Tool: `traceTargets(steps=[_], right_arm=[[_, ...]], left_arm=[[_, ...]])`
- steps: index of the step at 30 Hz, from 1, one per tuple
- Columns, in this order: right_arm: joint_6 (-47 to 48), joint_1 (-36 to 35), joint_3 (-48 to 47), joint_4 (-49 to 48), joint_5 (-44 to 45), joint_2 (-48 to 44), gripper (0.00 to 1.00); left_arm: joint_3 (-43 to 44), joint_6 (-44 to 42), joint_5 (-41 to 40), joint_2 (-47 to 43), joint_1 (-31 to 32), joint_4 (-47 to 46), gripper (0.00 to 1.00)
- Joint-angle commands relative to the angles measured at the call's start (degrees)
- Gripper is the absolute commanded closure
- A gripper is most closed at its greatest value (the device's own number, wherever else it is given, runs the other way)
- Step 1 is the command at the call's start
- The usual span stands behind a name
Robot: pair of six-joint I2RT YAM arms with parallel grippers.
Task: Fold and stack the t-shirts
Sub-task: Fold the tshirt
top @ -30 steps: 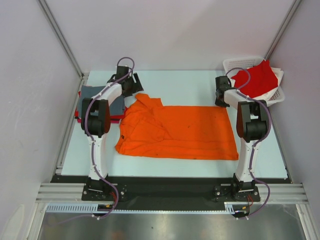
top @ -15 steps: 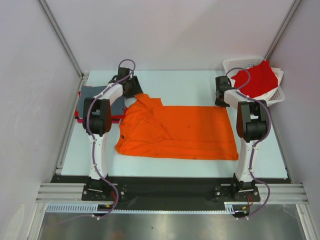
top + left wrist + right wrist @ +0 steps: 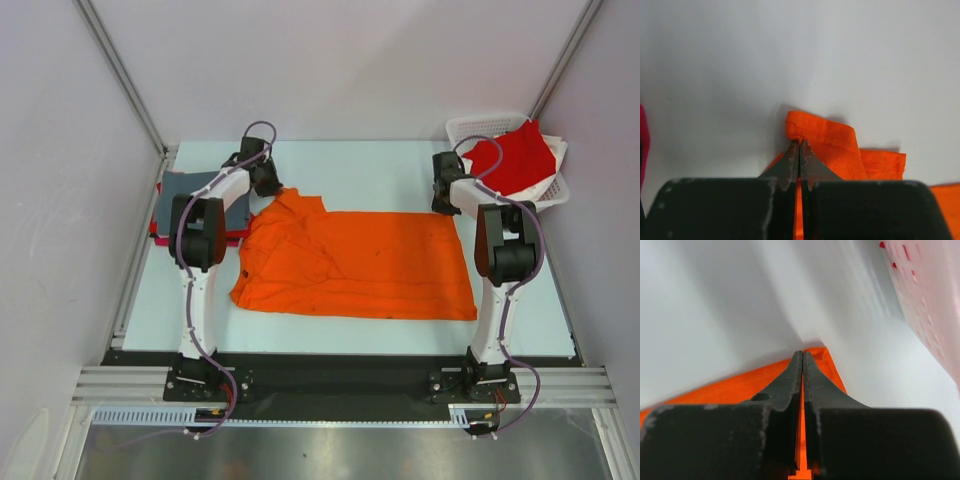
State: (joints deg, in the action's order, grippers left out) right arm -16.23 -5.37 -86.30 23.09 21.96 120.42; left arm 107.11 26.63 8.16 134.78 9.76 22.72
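Item 1: orange t-shirt (image 3: 350, 262), laid flat across the middle of the table (image 3: 370, 170), long side running left to right, its left part rumpled with one folded piece sticking out at the far-left corner.
- Left gripper (image 3: 800, 146): jaws pressed together, pinching the hemmed edge of that folded piece.
- Right gripper (image 3: 802, 357): jaws pressed together on the far-right corner, with orange cloth showing between the fingers.

Item 2: grey t-shirt (image 3: 190, 190), folded, at the table's left edge, just beside the orange one.

Item 3: magenta t-shirt (image 3: 158, 230), under the grey one, only its edge showing.

Item 4: white lattice basket (image 3: 470, 127), at the far-right corner. It holds a red t-shirt (image 3: 515, 155), crumpled and draped over the rim.
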Motion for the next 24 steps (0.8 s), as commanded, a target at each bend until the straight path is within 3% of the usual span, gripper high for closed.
traceTargets(steps=[1, 10, 24], right_arm=[[0.06, 0.27, -0.62, 1.6, 0.02, -4.32, 1.0], [-0.47, 0.27, 0.78, 3.8, 0.02, -9.58, 1.0], [-2.14, 0.44, 10.88, 3.19, -2.44, -20.39, 1.0]], left_arm=[[-1.02, -1.49, 0.45, -5.92, 0.7, -4.08, 1.0], [-3.65, -3.25, -1.04, -11.99, 3.07, -9.0, 1.0], [-26.85, -5.19, -2.37, -29.91, 4.92, -19.46, 1.0]])
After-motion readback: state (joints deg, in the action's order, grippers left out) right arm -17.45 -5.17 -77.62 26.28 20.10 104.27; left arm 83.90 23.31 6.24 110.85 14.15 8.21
